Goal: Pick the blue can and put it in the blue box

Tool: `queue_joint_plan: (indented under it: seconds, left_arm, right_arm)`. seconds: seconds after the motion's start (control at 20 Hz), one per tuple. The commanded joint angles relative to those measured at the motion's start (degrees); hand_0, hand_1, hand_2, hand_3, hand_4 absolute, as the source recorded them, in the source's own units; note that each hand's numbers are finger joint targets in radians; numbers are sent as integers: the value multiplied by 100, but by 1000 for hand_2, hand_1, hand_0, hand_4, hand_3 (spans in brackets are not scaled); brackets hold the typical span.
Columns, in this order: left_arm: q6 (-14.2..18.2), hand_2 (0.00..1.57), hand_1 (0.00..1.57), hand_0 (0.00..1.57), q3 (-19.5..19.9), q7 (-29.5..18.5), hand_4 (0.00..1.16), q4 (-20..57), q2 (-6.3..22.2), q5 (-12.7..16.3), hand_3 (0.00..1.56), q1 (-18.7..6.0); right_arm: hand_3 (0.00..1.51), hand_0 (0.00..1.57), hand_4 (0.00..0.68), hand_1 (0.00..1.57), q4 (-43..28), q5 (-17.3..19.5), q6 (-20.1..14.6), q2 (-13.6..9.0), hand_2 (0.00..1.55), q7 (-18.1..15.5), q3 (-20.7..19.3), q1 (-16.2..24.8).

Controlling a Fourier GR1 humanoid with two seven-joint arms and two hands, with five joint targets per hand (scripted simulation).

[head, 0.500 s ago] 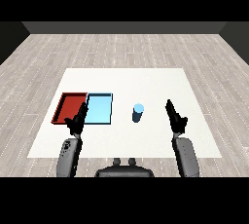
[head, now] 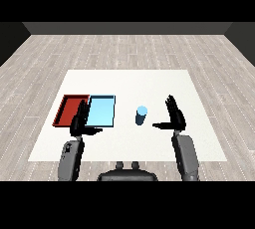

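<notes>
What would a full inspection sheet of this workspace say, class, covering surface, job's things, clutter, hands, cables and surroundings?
Surface: white table.
Job's things: blue can upright on the table, right of the light blue tray; not in it.
Clutter: red tray against the blue tray's left side.
Hands: left hand open over the trays' near edge; right hand open, beside the can, not touching.
Cables: nothing seen.
Surroundings: grey plank floor, dark wall behind.

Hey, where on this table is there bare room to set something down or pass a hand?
Bare: the table's far strip beyond the trays, and its right side past the right hand. Crowded: the left hand overlaps the red tray and blue tray; the blue can is near the right hand.
</notes>
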Motion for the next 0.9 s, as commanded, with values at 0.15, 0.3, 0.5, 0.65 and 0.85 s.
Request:
queue_joint_plan:
  seconds: [0.15, 0.3, 0.5, 0.65, 0.85]
  left_arm:
    - [-531, 0, 0, 0, 257, -1098, 0, -199, 63, 541, 0, 298]
    - [-353, 0, 0, 0, 47, -1499, 0, 168, -157, 264, 0, 214]
    - [-146, 0, 0, 0, 65, -1190, 0, 186, -173, 320, 0, -218]
    - [3, 0, 0, 0, -164, -913, 0, -228, -173, 361, 0, 94]
    - [-299, 0, 0, 0, 91, -1346, 0, 81, -84, 443, 0, 309]
  right_arm:
    - [0, 0, 0, 0, 681, -405, 455, 158, 0, -929, -124, -416]
    - [0, 0, 0, 0, 167, -283, 396, 242, 0, -1103, 34, 224]
    - [0, 0, 0, 0, 347, -288, 468, 41, 0, -1047, -111, 129]
    - [0, 0, 0, 0, 865, -482, 590, -2, 0, -1194, -287, -215]
    - [0, 0, 0, 0, 1012, -461, 381, 181, 0, -874, -148, -506]
